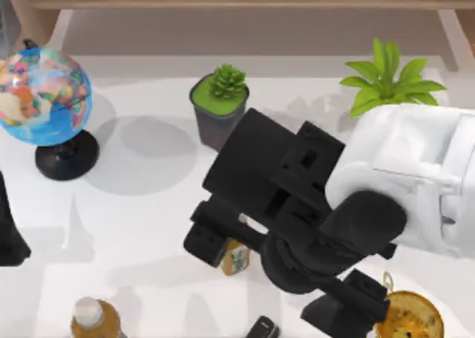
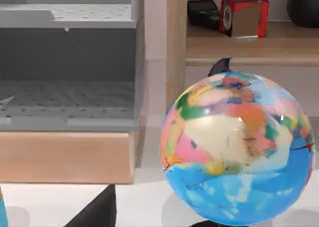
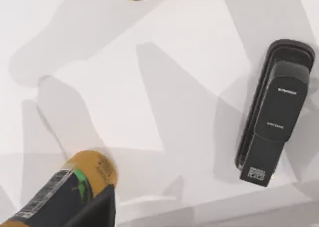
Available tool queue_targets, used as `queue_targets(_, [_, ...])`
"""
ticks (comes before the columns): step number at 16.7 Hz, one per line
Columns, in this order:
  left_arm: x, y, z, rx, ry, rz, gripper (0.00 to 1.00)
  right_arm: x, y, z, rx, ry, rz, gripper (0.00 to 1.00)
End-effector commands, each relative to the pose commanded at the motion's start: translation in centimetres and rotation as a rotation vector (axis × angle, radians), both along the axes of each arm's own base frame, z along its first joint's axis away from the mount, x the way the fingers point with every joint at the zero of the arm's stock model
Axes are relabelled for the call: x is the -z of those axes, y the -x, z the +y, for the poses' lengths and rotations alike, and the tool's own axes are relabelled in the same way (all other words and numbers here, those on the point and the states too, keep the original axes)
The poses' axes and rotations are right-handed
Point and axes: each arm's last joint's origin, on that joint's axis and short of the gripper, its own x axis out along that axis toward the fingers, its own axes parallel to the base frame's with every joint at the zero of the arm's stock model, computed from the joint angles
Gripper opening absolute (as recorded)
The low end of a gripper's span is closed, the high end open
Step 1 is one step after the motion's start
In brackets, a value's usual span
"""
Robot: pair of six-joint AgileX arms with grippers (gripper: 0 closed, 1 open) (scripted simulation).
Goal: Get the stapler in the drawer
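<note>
From the top view, my right arm (image 1: 312,204) reached from the table's right side across the centre, covering much of the near middle of the white table (image 1: 133,226). The stapler (image 1: 263,328) lay flat at the near edge, at roughly 6 o'clock from the arm's bulk, partly cut off by the picture's border. In the right wrist view the stapler (image 3: 275,112) rested alone on bare tabletop, with open surface on all sides and well apart from a yellow bottle (image 3: 75,187). I could not tell whether the right gripper was released or clenched; it touched nothing visible. A globe (image 1: 44,100) stood at 10 o'clock, a potted succulent (image 1: 220,104) at 12 o'clock, and a leafy plant (image 1: 390,82) at 1 o'clock. The left wrist view faced the globe (image 2: 238,147) and a grey open compartment (image 2: 70,67) behind it.
</note>
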Motion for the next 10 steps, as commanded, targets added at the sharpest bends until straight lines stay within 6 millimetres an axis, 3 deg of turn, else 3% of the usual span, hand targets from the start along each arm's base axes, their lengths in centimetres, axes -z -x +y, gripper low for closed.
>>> queue_targets(3, [0.0, 0.0, 0.0, 0.0, 0.0, 0.0, 1.0, 3.9, -0.1, 2.8, 0.079, 0.121, 0.105, 1.0])
queue_targets(6, [0.0, 0.0, 0.0, 0.0, 0.0, 0.0, 1.0, 6.9, -0.3, 4.1, 0.14, 0.204, 0.164, 1.0])
queue_targets(10, [0.0, 0.0, 0.0, 0.0, 0.0, 0.0, 1.0, 7.7, -0.4, 4.4, 0.16, 0.225, 0.179, 1.0])
